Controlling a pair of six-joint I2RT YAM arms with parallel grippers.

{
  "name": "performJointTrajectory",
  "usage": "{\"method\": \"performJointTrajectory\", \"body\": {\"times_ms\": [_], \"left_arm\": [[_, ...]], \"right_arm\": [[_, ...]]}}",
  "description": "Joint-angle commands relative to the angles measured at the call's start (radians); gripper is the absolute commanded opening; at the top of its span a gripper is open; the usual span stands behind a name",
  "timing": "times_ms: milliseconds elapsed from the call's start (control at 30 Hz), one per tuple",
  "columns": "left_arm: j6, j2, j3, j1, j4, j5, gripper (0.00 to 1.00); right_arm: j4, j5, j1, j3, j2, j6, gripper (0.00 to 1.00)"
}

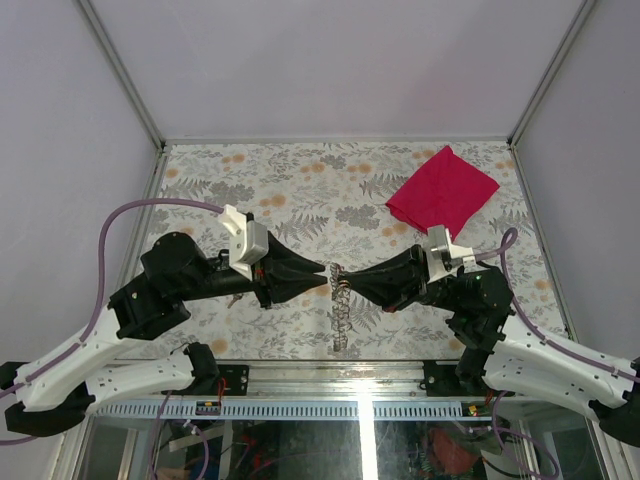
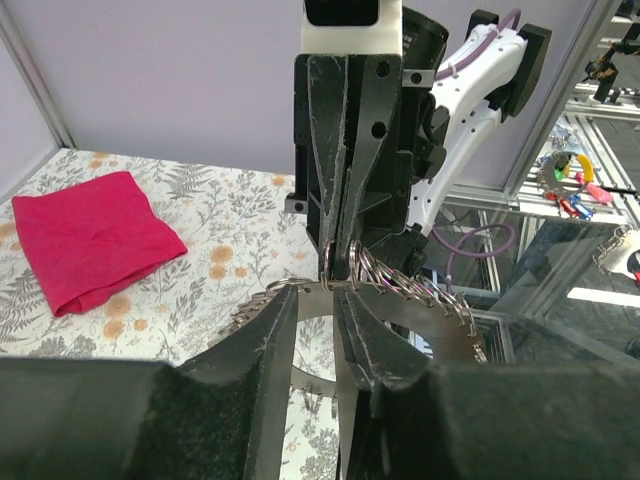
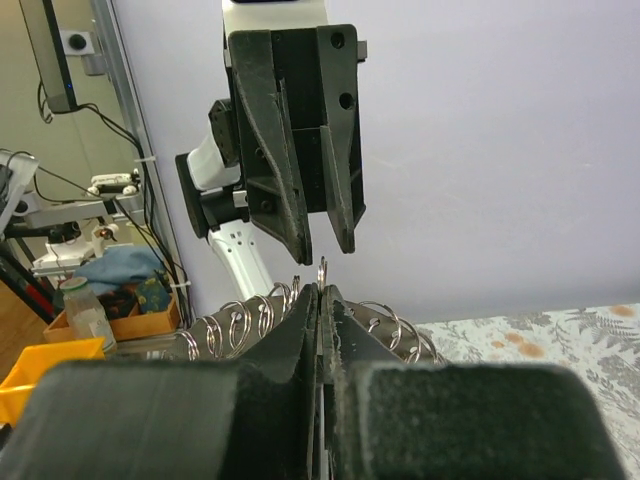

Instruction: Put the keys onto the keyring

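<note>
Detail escapes the overhead view; the right wrist view shows right gripper [image 3: 320,294] clamped on a keyring [image 3: 322,269], left gripper [image 3: 323,238] facing it, fingers slightly apart.

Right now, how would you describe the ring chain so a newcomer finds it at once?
Over the floral table, find the front-middle spot where the left pincer and right pincer nearly meet tip to tip. From there a chain of silver rings runs toward the near edge. It is the only shiny, looped thing; the flat red cloth lies far right.
</note>
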Motion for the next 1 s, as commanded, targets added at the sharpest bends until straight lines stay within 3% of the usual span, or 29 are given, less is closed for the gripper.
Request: {"method": "performJointTrajectory", "body": {"times_ms": [0, 967], "left_arm": [[-0.021, -0.015, -0.014, -0.002, 0.112, 0.005, 0.23], [-0.028, 0.044, -0.033, -0.003, 0.138, 0.077, 0.23]], "right_arm": [[0.157, -0.022, 0.005, 0.042, 0.009, 0.032, 0.0], [0.138, -0.059, 0.004, 0.075, 0.021, 0.044, 0.0]]}}
